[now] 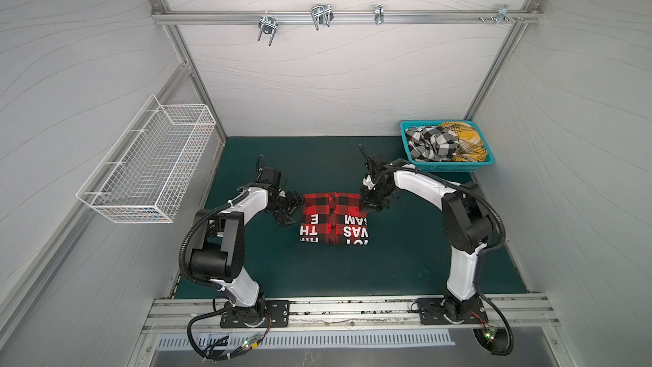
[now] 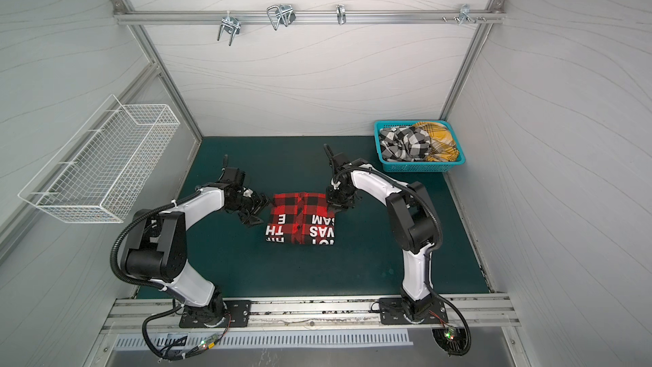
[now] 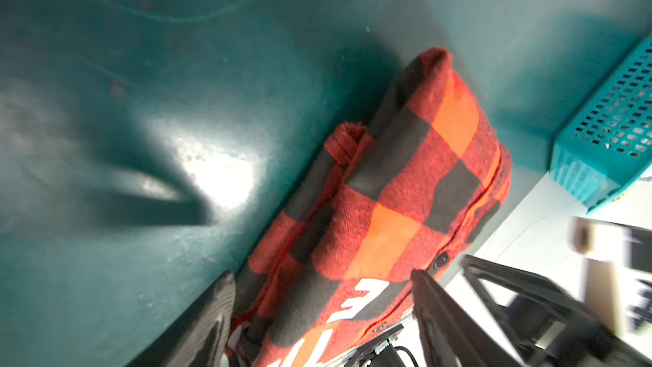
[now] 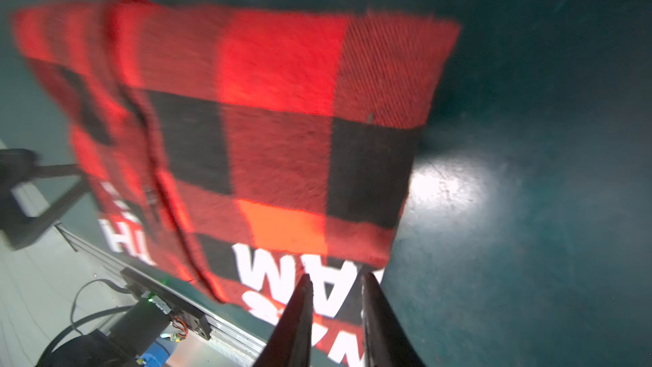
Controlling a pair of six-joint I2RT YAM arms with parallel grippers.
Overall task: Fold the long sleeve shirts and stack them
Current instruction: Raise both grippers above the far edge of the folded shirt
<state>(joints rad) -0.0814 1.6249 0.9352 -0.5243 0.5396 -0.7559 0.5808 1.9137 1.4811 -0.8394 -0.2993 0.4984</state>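
Since the red shirt (image 1: 335,218), folded on the counter (image 1: 405,259), looks soft and floppy, pinch it by its side edges, where the left fingers (image 3: 217,312) stand wide open and the right fingers (image 4: 298,315) barely open, both empty.

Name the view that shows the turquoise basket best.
Both top views: the turquoise basket shows whole at the far right, holding the black-and-white shirt and the yellow shirt. The left wrist view catches only one corner; the right wrist view misses it.
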